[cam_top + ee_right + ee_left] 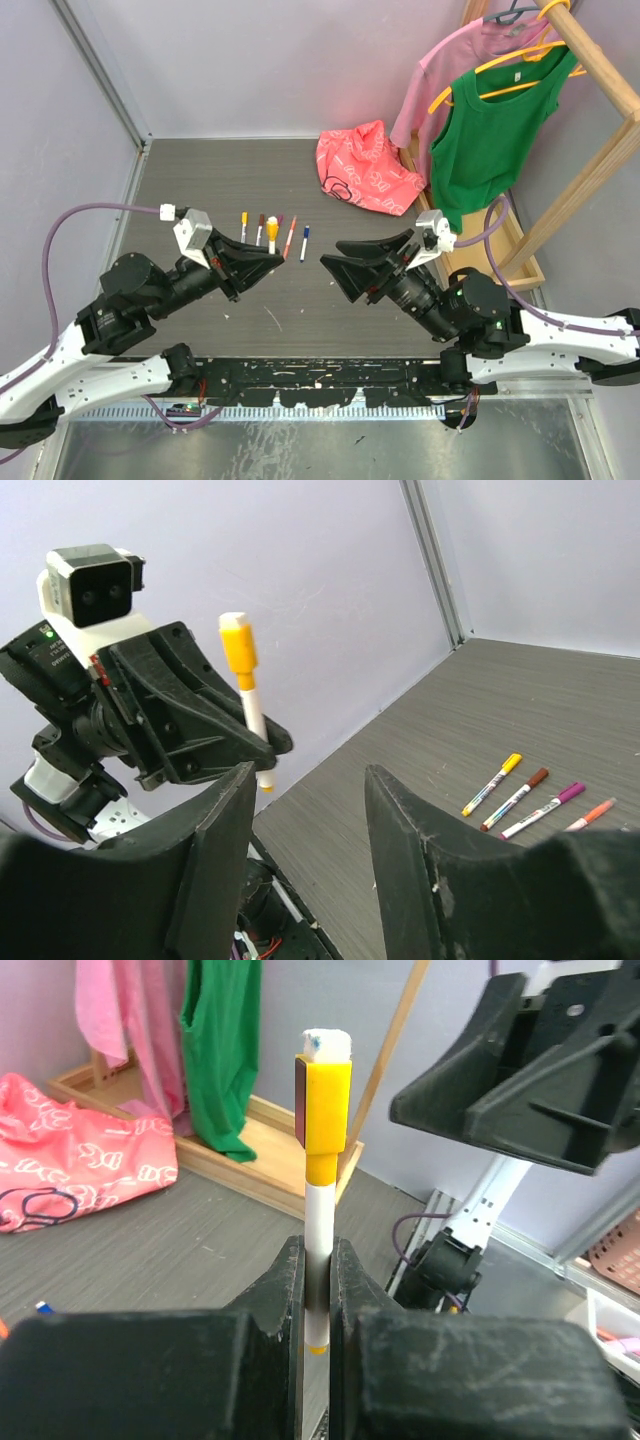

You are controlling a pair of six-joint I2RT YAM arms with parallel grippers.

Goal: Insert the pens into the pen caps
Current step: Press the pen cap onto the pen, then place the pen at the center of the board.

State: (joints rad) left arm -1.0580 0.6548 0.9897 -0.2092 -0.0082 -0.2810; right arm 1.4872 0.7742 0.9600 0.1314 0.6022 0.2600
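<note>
One pen (317,1222) is the matter in hand. Its white barrel is pinched upright between the pressed-together jaws of the left gripper (317,1260), above the table (200,180) near its middle. A yellow cap (326,1100) sits over its top end, and a white stub shows above the cap. By the look of it the capping of this pen is done or nearly so. The next move calls either for a last push to seat the cap or for laying the pen down beside the five other pens (261,228), which lie in a row just beyond the grippers. The right gripper (310,772) faces the held pen, apart from it, jaws spread with nothing between them. Both arms reach in from their bases towards the table's middle, and their fingertips point at each other across a gap.
</note>
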